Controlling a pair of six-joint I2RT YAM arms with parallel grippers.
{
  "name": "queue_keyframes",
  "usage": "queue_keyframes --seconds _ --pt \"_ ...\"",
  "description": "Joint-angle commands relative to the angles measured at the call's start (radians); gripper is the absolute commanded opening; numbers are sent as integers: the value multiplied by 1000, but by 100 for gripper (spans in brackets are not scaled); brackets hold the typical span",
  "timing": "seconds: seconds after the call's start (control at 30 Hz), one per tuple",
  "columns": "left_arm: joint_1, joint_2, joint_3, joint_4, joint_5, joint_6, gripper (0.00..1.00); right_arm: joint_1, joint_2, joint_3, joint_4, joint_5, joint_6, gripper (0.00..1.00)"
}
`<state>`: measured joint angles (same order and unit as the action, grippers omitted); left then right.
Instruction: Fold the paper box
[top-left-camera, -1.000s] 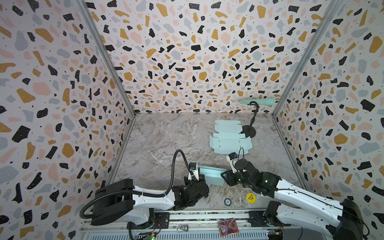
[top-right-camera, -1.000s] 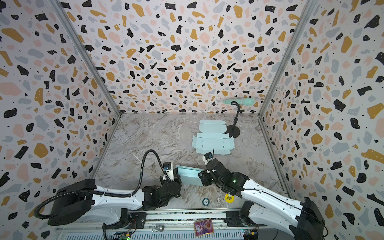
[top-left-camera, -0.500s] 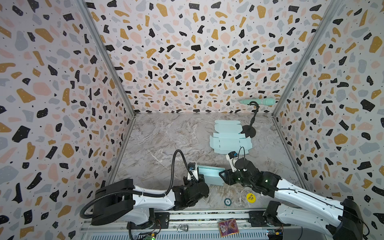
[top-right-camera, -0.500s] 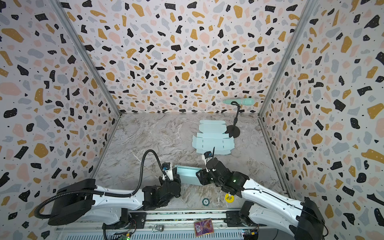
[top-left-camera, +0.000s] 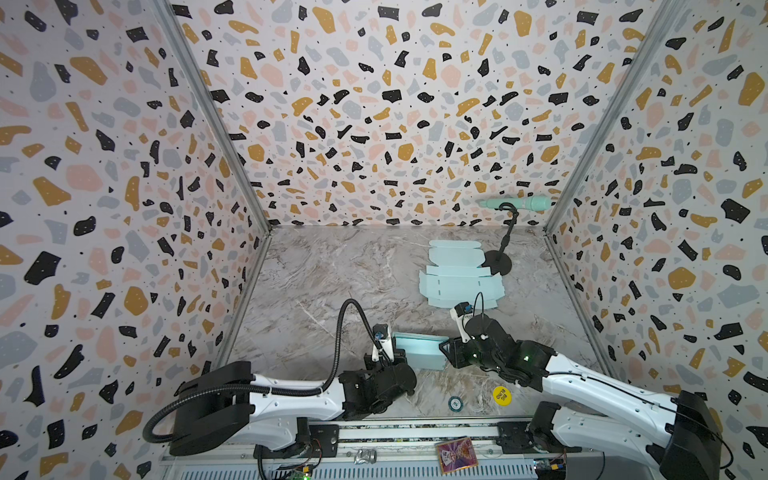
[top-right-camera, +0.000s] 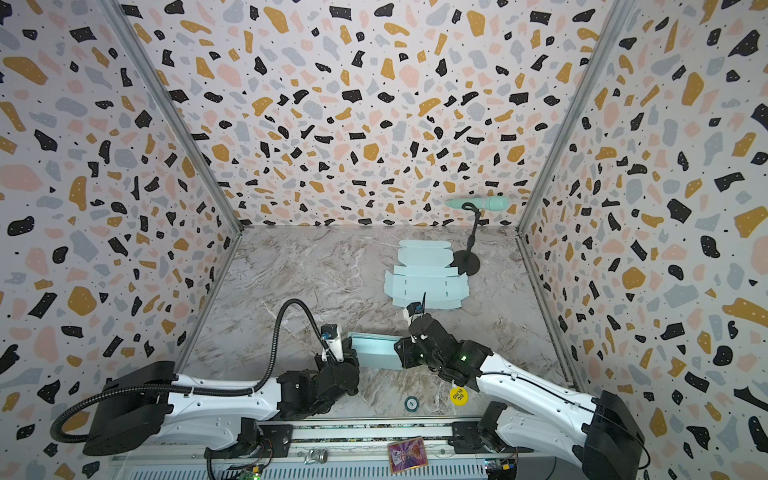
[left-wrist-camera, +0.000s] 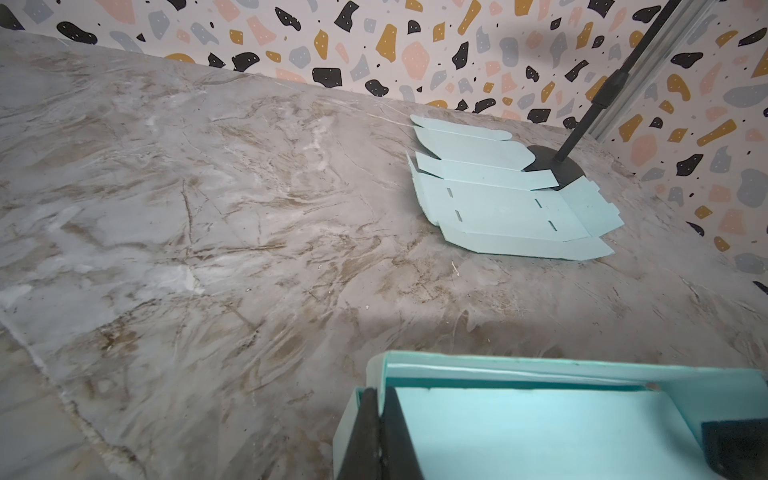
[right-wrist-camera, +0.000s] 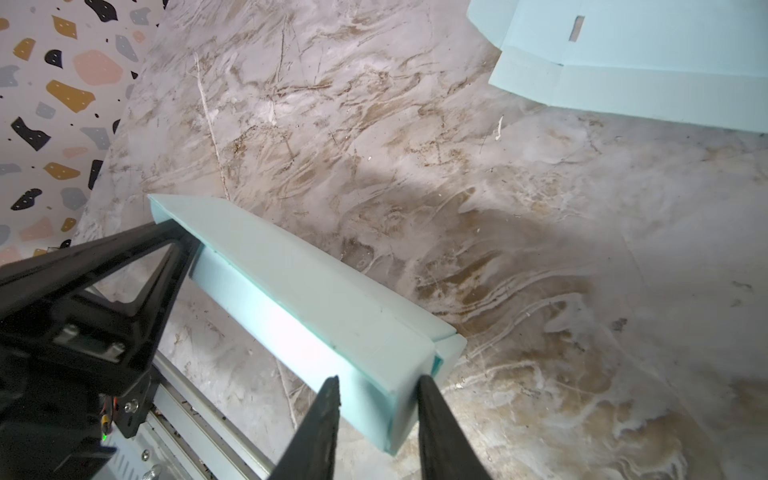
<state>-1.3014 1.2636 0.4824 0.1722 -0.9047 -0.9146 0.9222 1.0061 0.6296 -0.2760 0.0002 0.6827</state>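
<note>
**Teal card pinned at both ends: seating the end wall**

We find the half-formed pale teal paper box (top-left-camera: 419, 351) held in the air above the grey marble-patterned tabletop (top-left-camera: 332, 282). It is on the robot's side of the flat pale teal die-cut card sheet (top-left-camera: 459, 282) and well apart from it.

The black left gripper (left-wrist-camera: 379, 399) is pressed tight onto one short wall of the box, card nipped between its fingers. At the end farthest from that wall, the black right gripper (right-wrist-camera: 376, 386) straddles the box, and card fills the gap between its fingers. We read that as a pinch on the end wall.

We judge the step in hand to be creasing and seating that end wall. To do it well:

- The left grip should act purely as an anchor, so the tray neither shifts nor tilts.
- The right fingers should squeeze along the fold line rather than across the open span, where thin card would buckle.
- Pressure should be light and even.
- The long wall in the right wrist view looks doubled over, so we would avoid pulling it open.
</note>
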Motion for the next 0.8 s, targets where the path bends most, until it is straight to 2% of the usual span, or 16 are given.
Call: queue_keyframes --seconds 0.0,0.2,0.43,0.77 --pt "-13 -12 28 -1 184 -57 0 16 -4 35 87 -52 -12 32" --pt "-3 -73 43 -22 212 -92 0 16 -14 40 125 -85 3 32" --pt "16 -158 9 -30 230 -132 0 -1 -16 36 161 -134 19 25" --pt "24 -88 -46 70 224 -113 0 16 41 20 91 -57 -25 24"
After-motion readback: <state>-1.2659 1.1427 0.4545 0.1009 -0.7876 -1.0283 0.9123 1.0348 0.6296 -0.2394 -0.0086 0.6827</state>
